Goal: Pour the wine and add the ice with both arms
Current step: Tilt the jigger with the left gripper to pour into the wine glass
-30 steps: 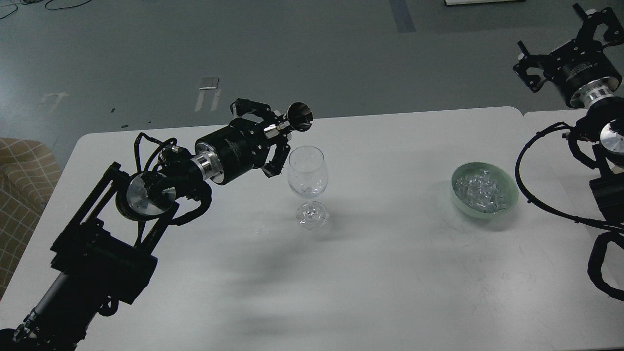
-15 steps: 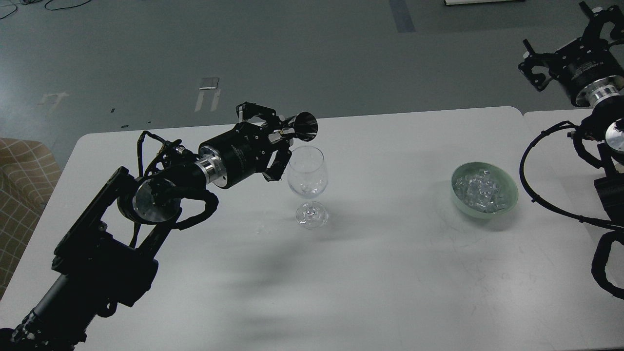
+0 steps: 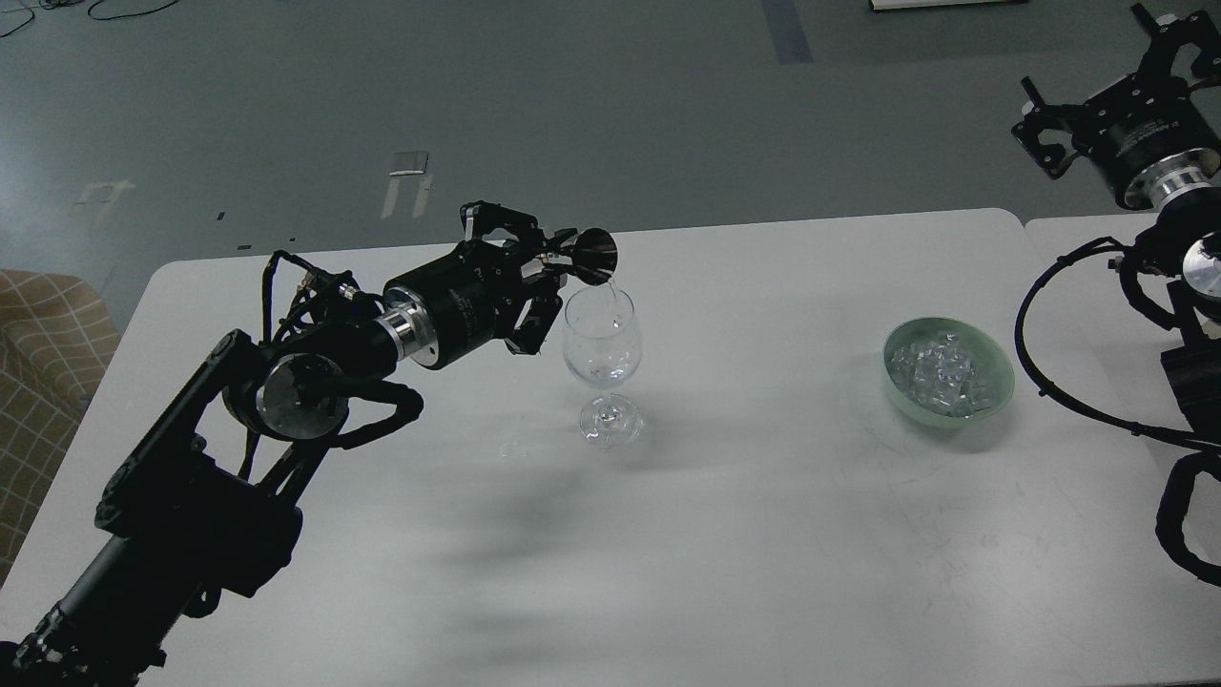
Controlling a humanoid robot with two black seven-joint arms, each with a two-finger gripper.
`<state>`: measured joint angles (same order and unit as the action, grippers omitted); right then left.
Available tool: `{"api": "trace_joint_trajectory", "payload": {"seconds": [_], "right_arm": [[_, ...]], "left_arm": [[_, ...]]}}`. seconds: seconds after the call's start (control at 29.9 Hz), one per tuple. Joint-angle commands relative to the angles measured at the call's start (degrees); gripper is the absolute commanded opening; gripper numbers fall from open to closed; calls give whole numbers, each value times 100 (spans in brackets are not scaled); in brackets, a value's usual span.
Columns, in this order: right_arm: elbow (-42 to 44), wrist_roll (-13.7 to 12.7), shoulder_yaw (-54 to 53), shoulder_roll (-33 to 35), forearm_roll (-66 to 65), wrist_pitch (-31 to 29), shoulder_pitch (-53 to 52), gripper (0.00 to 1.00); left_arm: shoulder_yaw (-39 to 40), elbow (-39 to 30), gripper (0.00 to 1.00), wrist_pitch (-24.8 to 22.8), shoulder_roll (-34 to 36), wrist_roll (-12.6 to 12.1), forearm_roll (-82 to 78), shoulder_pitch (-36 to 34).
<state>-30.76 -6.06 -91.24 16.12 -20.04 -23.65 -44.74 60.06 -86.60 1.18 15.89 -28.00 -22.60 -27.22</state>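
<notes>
The ice (image 3: 941, 378) lies heaped in one pale green bowl (image 3: 998, 361) on the right part of the white desk (image 3: 763, 534); the cubes are too many and too jumbled for me to count. One clear wine glass (image 3: 601, 367) stands upright left of centre, well apart from the bowl, with what look like a few small clear pieces low in its bowl, though I cannot count them.

My left tool (image 3: 539, 272) is clamped on one small dark metal cup (image 3: 593, 256), tipped so its mouth hangs just above the glass's rim, and a thin clear stream runs from it into the glass.

My right tool (image 3: 1111, 91) is raised at the far right, above and beyond the desk's far edge and well apart from the bowl. Its prongs stand apart with nothing between them.
</notes>
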Motion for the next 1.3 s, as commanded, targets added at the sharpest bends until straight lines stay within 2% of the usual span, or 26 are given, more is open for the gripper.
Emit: {"api": "trace_joint_trajectory", "payload": {"seconds": [0.0, 0.13, 0.37, 0.53, 0.84, 1.0, 1.27], "right_arm": [[0, -1, 0, 6, 0, 0, 0, 100], [0, -1, -8, 6, 0, 0, 0, 100], [0, -1, 0, 6, 0, 0, 0, 100], [0, -1, 0, 6, 0, 0, 0, 100], [0, -1, 0, 6, 0, 0, 9, 100], [0, -1, 0, 6, 0, 0, 9, 100], [9, -1, 0, 14, 0, -8, 9, 100]], "left_arm": [[-3, 3, 0, -100, 54, 0, -200, 6], [-3, 20, 0, -487, 72, 0, -543, 50], [-3, 29, 0, -619, 142, 0, -579, 7], [-3, 29, 0, -953, 222, 0, -956, 6], [6, 161, 0, -1023, 222, 0, -1010, -72], [6, 275, 0, -1366, 230, 0, -1036, -117], [6, 284, 0, -1594, 257, 0, -1597, -125]]}}
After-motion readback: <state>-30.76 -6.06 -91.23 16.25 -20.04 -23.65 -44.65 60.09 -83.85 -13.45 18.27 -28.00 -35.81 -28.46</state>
